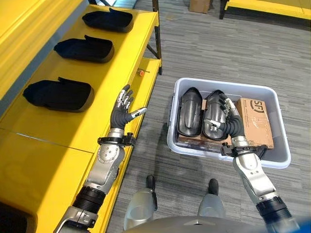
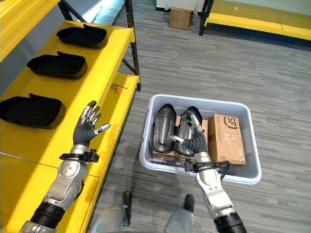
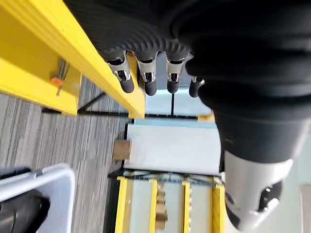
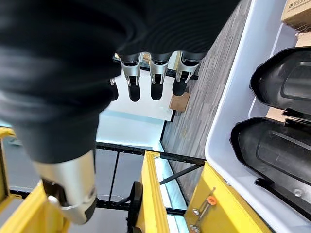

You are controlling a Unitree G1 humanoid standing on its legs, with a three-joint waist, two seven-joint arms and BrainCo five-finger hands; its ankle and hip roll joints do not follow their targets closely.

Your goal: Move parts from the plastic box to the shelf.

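Two black moulded parts lie side by side in the pale plastic box (image 1: 224, 83) on the floor, the left part (image 1: 190, 114) and the right part (image 1: 212, 122). My right hand (image 1: 230, 119) hovers over the right part with straight fingers (image 4: 155, 83), open and holding nothing. Three more black parts (image 1: 58, 95) (image 1: 83, 48) (image 1: 108, 19) sit in a row on the yellow shelf (image 1: 73, 128). Above the shelf's front edge my left hand (image 1: 121, 112) is raised, fingers (image 3: 146, 81) spread and empty.
A brown cardboard carton (image 1: 257, 121) fills the box's right side, and flat cardboard (image 1: 194, 141) lies under the parts. A lower yellow tier carries a small orange item (image 1: 141, 73). Another carton (image 1: 199, 5) and a second yellow rack (image 1: 272, 6) stand far off on the grey floor.
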